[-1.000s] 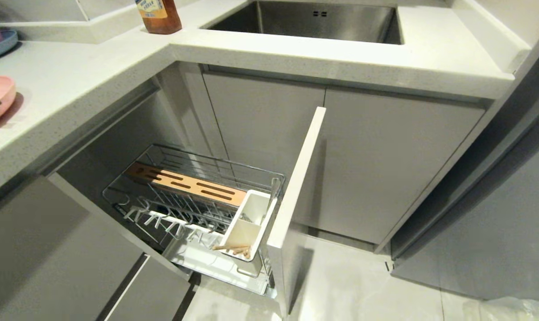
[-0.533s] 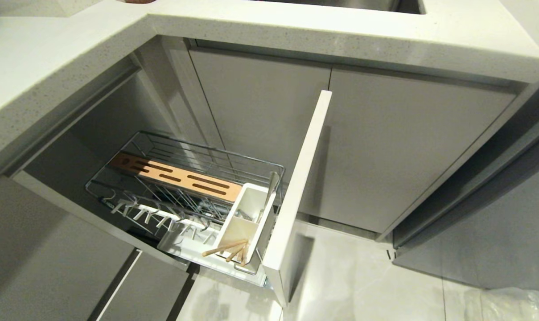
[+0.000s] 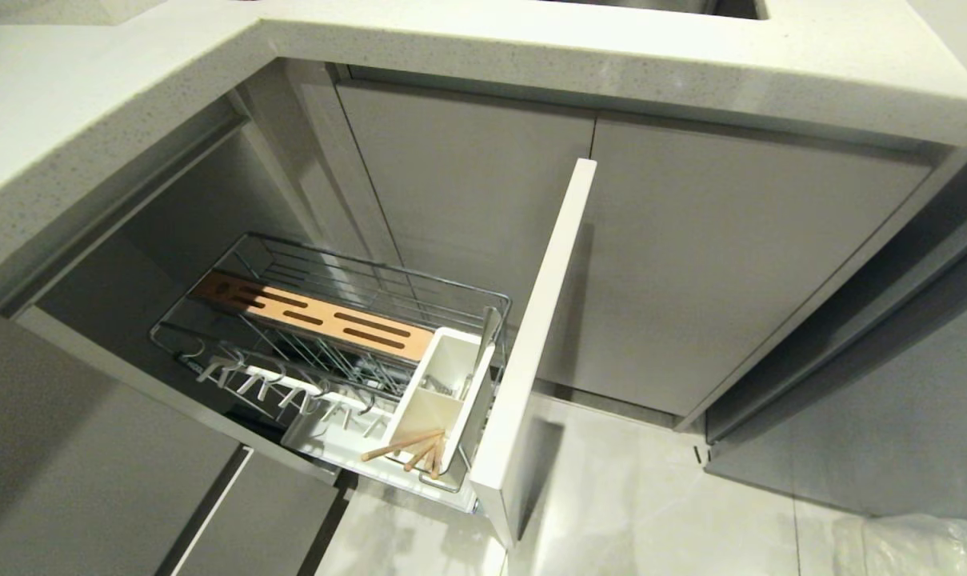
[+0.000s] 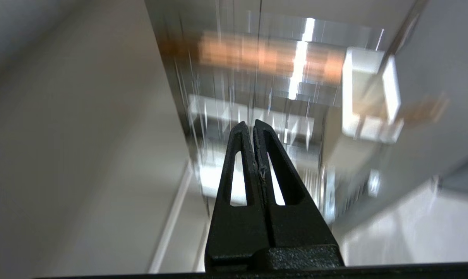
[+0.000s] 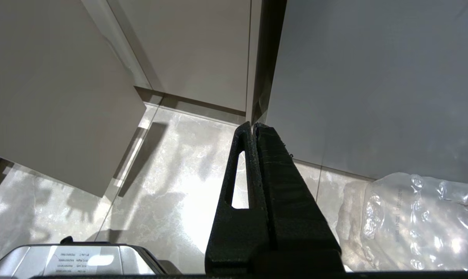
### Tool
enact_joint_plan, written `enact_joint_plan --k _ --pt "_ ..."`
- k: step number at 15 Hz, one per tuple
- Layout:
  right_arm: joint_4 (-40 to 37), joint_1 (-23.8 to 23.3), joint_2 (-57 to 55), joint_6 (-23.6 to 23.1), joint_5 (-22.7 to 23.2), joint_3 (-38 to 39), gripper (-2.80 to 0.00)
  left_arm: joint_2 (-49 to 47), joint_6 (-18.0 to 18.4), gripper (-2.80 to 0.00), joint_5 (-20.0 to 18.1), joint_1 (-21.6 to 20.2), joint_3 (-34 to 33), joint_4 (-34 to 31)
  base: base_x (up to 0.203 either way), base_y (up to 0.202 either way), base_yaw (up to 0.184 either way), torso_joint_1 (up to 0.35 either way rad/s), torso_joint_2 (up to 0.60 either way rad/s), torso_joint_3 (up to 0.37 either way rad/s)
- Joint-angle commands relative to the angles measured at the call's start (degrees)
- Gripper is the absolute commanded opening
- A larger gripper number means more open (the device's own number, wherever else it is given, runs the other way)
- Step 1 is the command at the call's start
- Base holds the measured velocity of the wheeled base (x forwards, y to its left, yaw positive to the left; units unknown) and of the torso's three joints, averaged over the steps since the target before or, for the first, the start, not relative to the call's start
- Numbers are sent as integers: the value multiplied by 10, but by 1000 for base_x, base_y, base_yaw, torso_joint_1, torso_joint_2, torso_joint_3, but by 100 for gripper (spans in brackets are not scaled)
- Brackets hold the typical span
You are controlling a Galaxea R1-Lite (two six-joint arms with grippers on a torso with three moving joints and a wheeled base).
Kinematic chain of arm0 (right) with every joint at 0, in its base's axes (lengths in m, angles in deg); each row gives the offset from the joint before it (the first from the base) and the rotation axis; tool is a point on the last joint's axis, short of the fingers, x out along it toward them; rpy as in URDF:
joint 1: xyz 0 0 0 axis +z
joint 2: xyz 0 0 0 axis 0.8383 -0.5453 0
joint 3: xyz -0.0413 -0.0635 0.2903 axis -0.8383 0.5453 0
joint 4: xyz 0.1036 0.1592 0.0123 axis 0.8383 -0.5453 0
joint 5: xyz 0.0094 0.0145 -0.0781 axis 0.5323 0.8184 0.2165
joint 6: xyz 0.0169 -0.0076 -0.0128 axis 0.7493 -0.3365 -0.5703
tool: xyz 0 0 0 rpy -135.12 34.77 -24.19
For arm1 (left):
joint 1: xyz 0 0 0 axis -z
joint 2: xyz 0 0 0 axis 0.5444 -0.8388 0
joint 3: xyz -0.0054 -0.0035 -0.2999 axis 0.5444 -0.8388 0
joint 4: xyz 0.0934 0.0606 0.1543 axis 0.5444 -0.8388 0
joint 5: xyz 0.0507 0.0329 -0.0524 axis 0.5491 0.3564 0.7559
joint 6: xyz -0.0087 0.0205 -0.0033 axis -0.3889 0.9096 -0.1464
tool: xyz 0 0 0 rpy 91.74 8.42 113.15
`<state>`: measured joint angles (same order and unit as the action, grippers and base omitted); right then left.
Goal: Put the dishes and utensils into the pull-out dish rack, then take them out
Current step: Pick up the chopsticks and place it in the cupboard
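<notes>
We look down on the rack (image 3: 331,344), pulled out from under the counter (image 3: 531,72) with its pale front panel (image 3: 531,344) standing open beside the grey doors (image 3: 691,264). No plate or bowl sits in the wire slots, and neither dish is in sight, so we cannot say where they are. The white caddy (image 3: 439,400), at the panel end of the rack, holds the chopsticks (image 3: 407,450), leaning out of its nearest compartment; a slim metal handle, probably the spoon (image 3: 483,344), stands at its far side. We judge the utensils to be loaded and the dishes either not yet in or already out. Our left gripper (image 4: 253,126) points toward the rack, jaws pressed together and empty. Our right gripper (image 5: 253,126) hangs over the floor, equally closed and empty.
</notes>
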<state>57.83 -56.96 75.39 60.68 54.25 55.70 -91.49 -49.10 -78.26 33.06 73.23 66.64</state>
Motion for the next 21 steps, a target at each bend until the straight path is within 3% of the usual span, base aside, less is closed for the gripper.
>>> enact_joint_plan --k 1,5,8,12,16,18,21 --pt "0 0 0 0 0 0 -280 -69 1 -280 1 -1 90 -8 0 0 0 0 0 0" --pt "0 0 0 0 0 0 -280 -316 -11 -280 16 -38 341 -20 0 0 0 0 0 0" --pt "0 0 0 0 0 0 -280 -474 -46 -280 39 -44 477 -21 0 0 0 0 0 0" --pt "0 0 0 0 0 0 -280 -642 -163 -280 133 -38 653 -30 0 0 0 0 0 0" --pt "0 0 0 0 0 0 -280 -725 -293 -280 287 -36 789 -101 0 0 0 0 0 0" --pt "0 0 0 0 0 0 -280 -733 -323 -280 357 -35 807 -137 0 0 0 0 0 0" --pt "0 0 0 0 0 0 -280 -731 -326 -280 419 -38 811 -152 0 0 0 0 0 0"
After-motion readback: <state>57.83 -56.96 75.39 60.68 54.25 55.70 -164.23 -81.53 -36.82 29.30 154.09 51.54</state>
